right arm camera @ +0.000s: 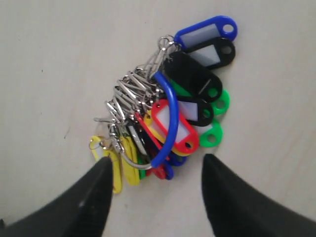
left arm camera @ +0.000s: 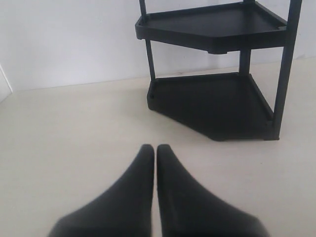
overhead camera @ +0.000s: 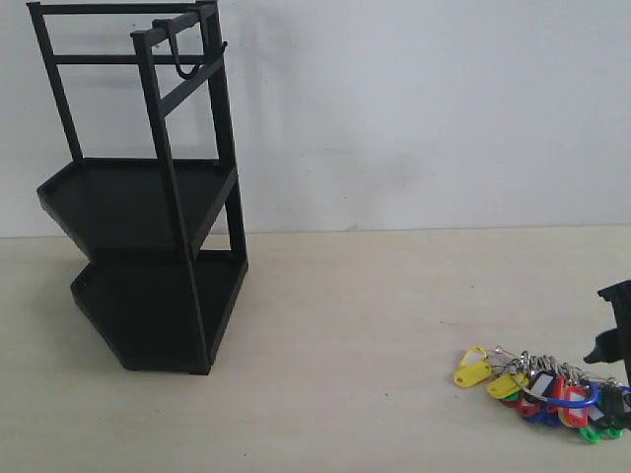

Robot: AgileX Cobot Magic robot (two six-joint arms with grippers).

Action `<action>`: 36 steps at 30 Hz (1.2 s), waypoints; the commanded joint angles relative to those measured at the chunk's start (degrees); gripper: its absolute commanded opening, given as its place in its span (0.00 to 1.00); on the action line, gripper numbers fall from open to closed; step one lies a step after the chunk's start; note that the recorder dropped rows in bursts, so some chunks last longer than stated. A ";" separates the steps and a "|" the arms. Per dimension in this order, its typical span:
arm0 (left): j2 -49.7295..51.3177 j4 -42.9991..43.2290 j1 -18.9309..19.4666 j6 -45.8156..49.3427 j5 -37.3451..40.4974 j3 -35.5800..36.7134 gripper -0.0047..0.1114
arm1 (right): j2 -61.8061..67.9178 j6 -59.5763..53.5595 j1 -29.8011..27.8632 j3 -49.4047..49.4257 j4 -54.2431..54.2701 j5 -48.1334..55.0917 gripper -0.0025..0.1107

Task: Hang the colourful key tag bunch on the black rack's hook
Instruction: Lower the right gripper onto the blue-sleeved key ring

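The colourful key tag bunch (overhead camera: pixel 540 390) lies flat on the table at the front right, its blue-sleeved wire loop (right arm camera: pixel 169 118) arching over the tags. My right gripper (right arm camera: pixel 157 162) hovers open just short of the bunch; one fingertip (right arm camera: pixel 104 168) overlaps a yellow tag and nothing sits between the fingers. Only a black part of that arm (overhead camera: pixel 615 330) shows at the exterior view's right edge. The black rack (overhead camera: pixel 148 197) stands at the left, and the hook (overhead camera: pixel 184 54) hangs bare from its top rail. My left gripper (left arm camera: pixel 155 149) is shut and empty, facing the rack's lower tray (left arm camera: pixel 212 106).
A white wall (overhead camera: pixel 424 108) runs behind the pale table (overhead camera: pixel 345 345). The rack's two trays (left arm camera: pixel 212 24) hold nothing. The left arm does not show in the exterior view.
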 commanded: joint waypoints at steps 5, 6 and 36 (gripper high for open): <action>-0.12 -0.20 -0.07 -0.04 -0.53 -0.08 0.08 | 4.50 0.95 -0.19 -3.92 -0.30 2.68 0.59; -0.12 -0.20 -0.07 -0.04 -0.53 -0.08 0.08 | 4.78 0.95 -0.19 -3.92 -0.30 2.46 0.59; -0.12 -0.20 -0.07 -0.04 -0.53 -0.08 0.08 | 13.21 0.43 -0.19 -3.92 -0.30 -5.89 0.37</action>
